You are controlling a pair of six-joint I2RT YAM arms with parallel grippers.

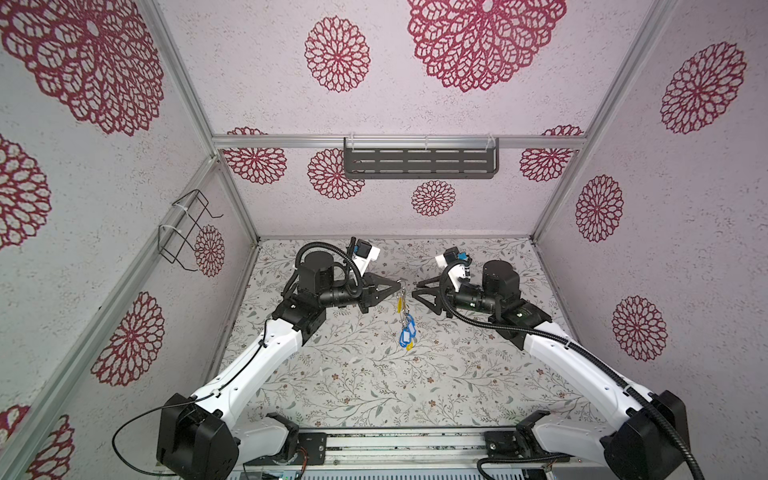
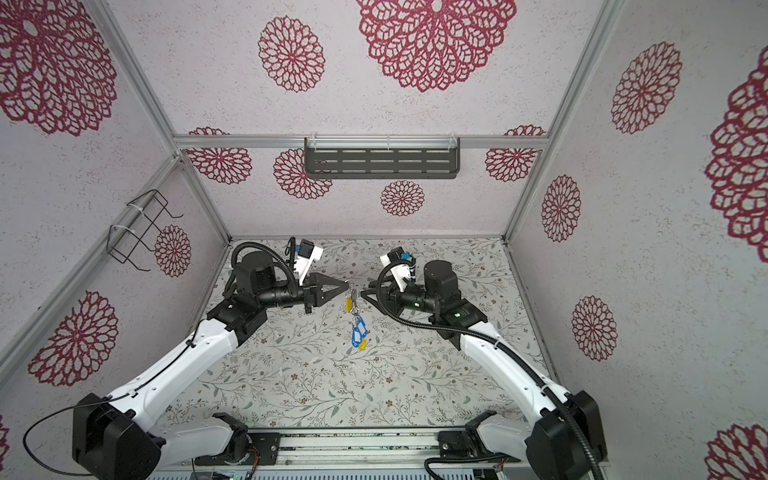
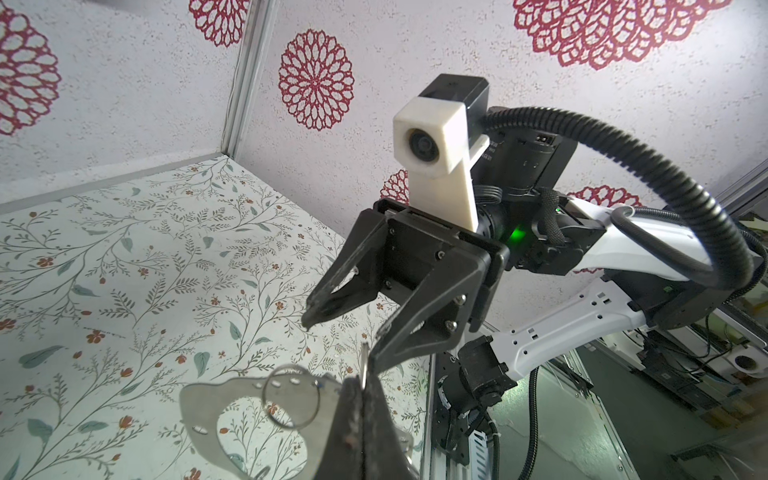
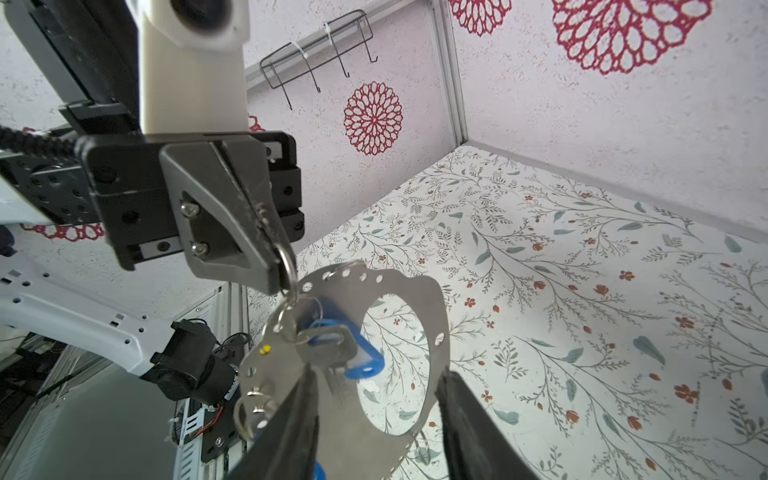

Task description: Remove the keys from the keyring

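Note:
The keyring (image 4: 434,328), a flat grey hoop with small holes, hangs in the air over the middle of the floral table. My left gripper (image 4: 284,272) is shut on a small silver loop threaded through the hoop's top edge. Blue keys (image 4: 359,359) and a yellow one (image 1: 400,304) dangle from the hoop (image 3: 199,419); a yellow one hangs lowest. My right gripper (image 4: 380,424) is open, its fingers either side of the hoop's lower part. In both top views its tips (image 1: 415,289) stand just right of the hoop, apart from it. My left fingertips (image 3: 361,399) press together.
A dark slotted shelf (image 1: 419,162) hangs on the back wall and a black wire rack (image 1: 187,228) on the left wall. A metal rail (image 1: 407,444) runs along the table's front edge between the arm bases.

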